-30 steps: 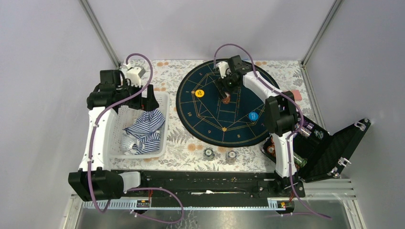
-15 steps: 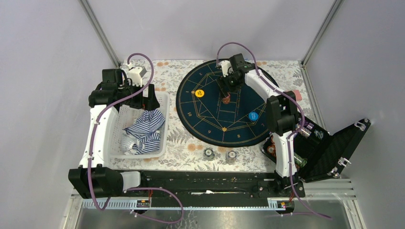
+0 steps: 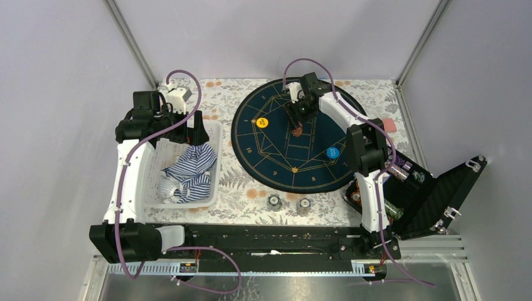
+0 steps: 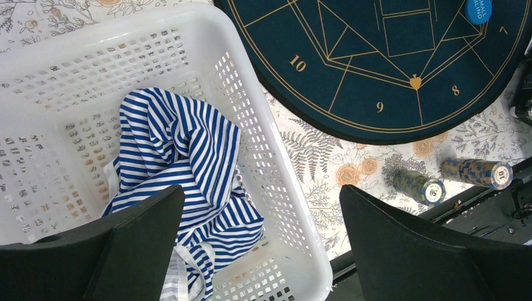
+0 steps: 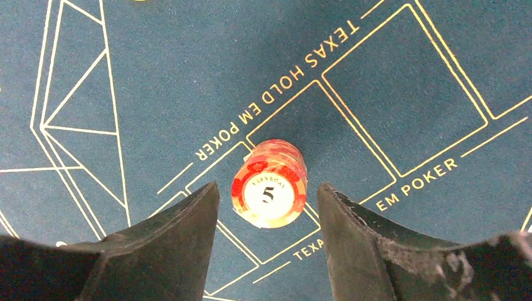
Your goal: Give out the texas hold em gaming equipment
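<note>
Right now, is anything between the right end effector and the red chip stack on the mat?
Nothing visible. The red chip stack stands on the dark blue mat, directly between the two fingers of the right end effector, with only bare felt showing in the gap on each side.

- Left arm (image 3: pixel 124 169) reaches forward with its wrist bent down; left gripper (image 4: pixel 260 191) points downward, jaws spread wide.
- Right arm (image 3: pixel 370 157) stretches forward and inward; right gripper (image 5: pixel 266 188) points down, jaws partly apart, apparently clamping nothing.
</note>
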Robot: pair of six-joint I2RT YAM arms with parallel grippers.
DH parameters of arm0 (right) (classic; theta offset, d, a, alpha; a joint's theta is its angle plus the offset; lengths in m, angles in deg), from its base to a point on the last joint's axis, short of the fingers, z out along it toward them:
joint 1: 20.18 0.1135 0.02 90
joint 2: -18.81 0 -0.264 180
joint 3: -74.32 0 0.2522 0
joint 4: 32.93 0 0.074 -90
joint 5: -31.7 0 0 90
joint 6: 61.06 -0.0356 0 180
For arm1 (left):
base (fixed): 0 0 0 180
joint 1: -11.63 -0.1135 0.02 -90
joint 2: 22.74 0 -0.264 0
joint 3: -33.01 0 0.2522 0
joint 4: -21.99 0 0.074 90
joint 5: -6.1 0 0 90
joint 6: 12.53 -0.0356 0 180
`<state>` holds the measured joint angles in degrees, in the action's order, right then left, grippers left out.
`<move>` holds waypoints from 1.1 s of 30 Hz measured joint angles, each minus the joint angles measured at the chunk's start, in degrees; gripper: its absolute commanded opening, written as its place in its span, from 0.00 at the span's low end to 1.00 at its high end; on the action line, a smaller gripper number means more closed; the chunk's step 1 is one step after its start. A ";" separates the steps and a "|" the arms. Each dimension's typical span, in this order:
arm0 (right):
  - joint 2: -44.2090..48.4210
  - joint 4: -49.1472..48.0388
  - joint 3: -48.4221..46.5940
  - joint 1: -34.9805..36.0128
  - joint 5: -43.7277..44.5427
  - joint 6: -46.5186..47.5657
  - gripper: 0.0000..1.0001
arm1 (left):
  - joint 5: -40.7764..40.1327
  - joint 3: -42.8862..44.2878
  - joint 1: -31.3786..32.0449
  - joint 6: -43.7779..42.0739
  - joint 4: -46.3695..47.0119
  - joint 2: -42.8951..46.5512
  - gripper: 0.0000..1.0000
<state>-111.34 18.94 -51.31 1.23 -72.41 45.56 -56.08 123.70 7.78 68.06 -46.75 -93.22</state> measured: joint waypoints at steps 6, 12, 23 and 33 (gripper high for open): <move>-0.31 0.09 -0.22 0.46 1.14 0.04 0.63 | -0.04 0.00 0.00 0.00 0.00 0.02 0.99; -0.44 0.37 -1.38 0.46 1.55 0.33 0.57 | -0.09 0.00 0.00 0.00 0.00 -0.02 0.99; -1.53 1.95 -2.38 0.48 1.46 0.96 0.65 | -0.07 0.00 0.00 0.00 0.00 -0.52 0.99; -3.08 2.36 -2.38 0.50 1.57 1.20 0.49 | -0.04 0.00 0.09 0.02 0.13 -0.96 0.99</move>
<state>-114.42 21.30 -53.70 1.73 -70.84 46.76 -56.13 123.70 7.86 68.09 -46.62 -94.18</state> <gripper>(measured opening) 0.523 0.989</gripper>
